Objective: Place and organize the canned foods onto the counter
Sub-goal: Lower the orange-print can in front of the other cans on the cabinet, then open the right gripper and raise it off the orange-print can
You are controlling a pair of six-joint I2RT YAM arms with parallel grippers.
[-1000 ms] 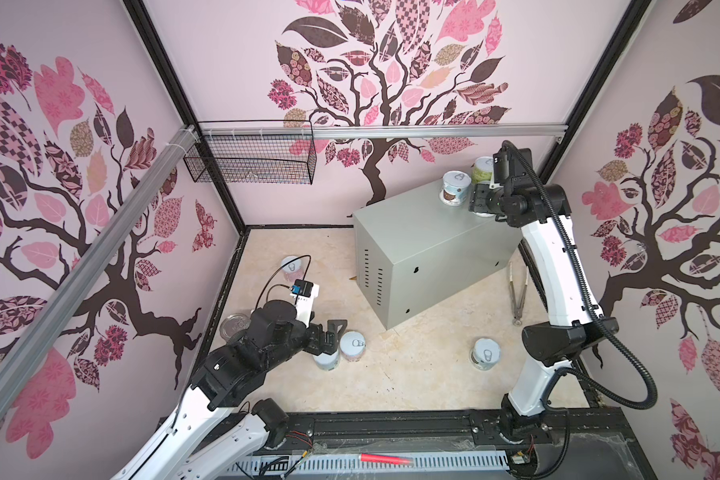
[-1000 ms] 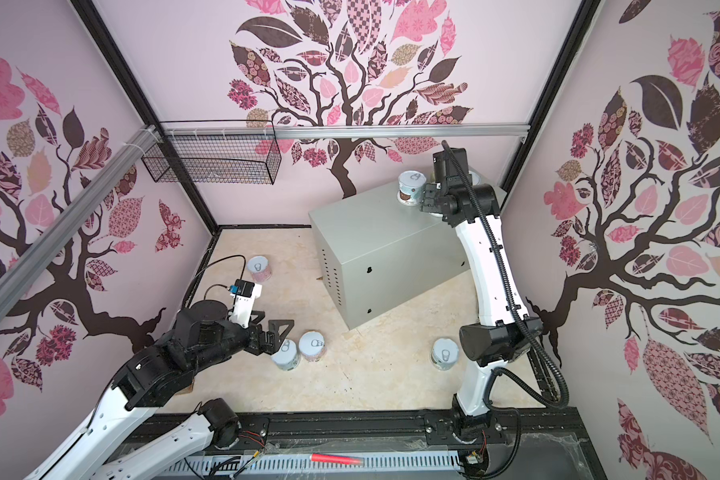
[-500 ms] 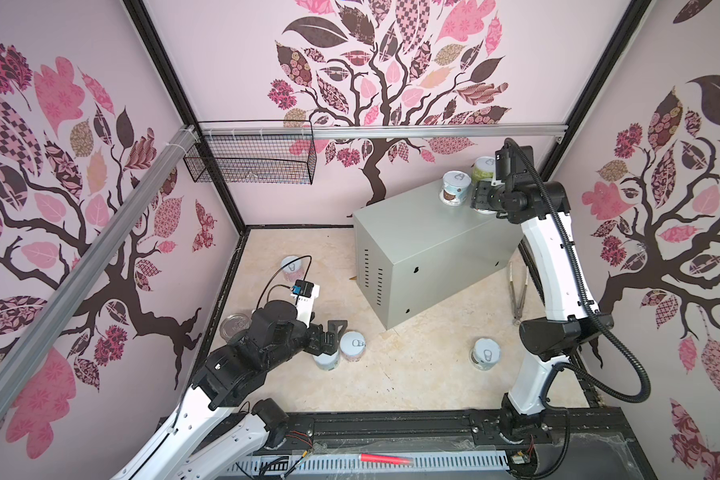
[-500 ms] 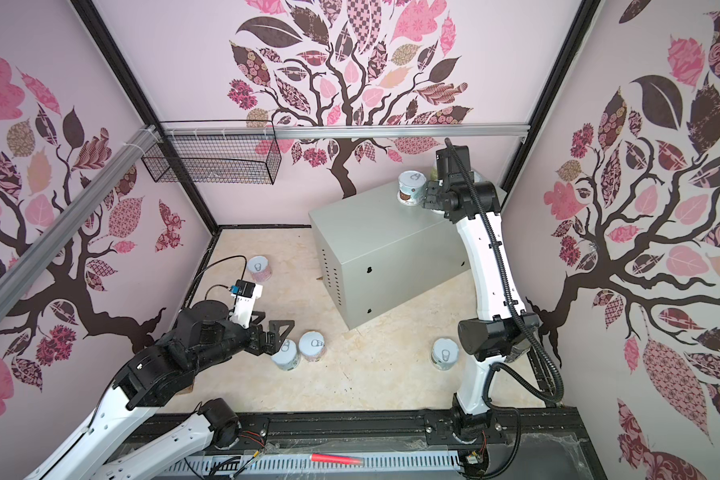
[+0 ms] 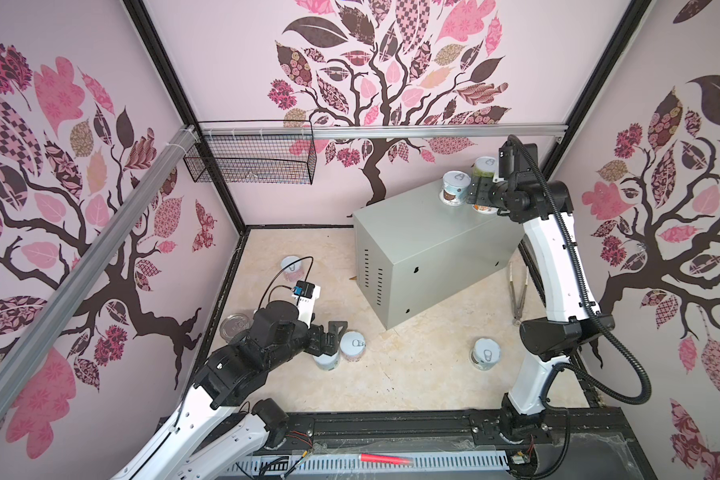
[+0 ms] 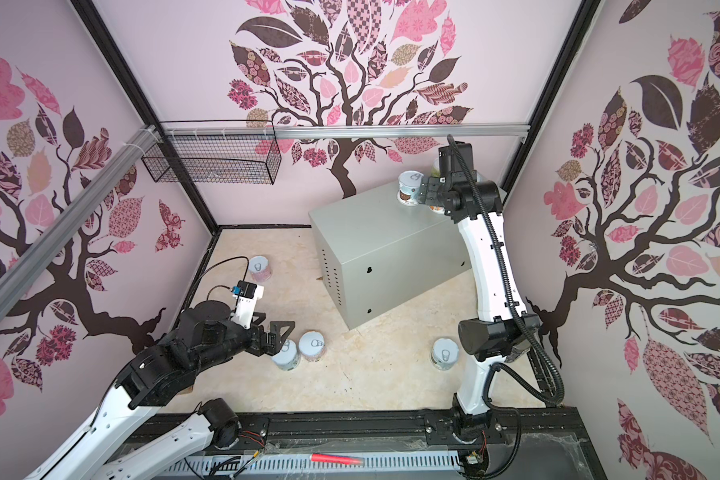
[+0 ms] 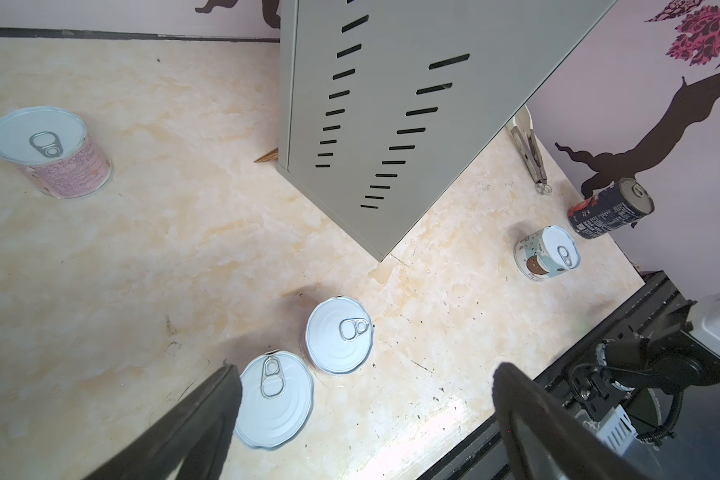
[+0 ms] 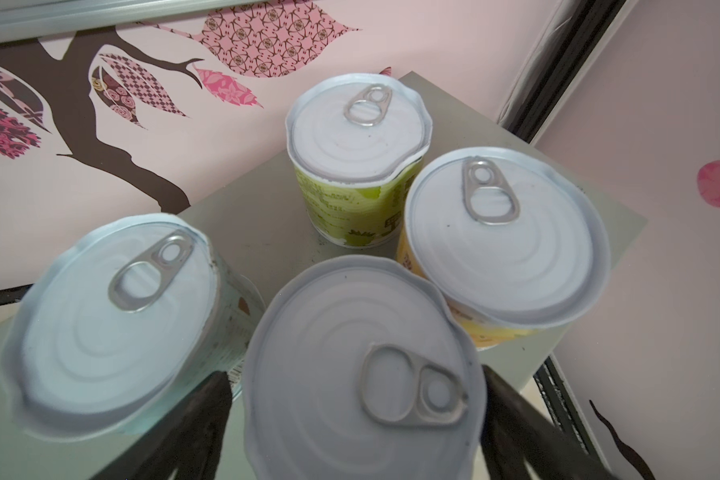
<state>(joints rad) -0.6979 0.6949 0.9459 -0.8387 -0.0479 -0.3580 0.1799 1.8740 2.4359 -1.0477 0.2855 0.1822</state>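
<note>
Above counter point(image 5: 433, 232), right end effector point(image 8: 354, 374) parted around can point(image 8: 329, 316), arm point(image 5: 553, 257) upright

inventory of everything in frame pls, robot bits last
counter: 1, light grey metal box, back right.
short cans on counter: 4, pale lids; green, yellow, teal labels, one label hidden.
short cans on floor: 4; pink back left, two front left, one front right.
tall cans: 2; dark by right wall, silver-topped by left wall.
tongs: 1, metal, floor right of counter.
basket: 1, black wire, back rail.
pen: 1, red, front tray.
left gripper: 1, black, open over front-left cans.
right gripper: 1, black, open, fingers either side of the hidden-label can.
</note>
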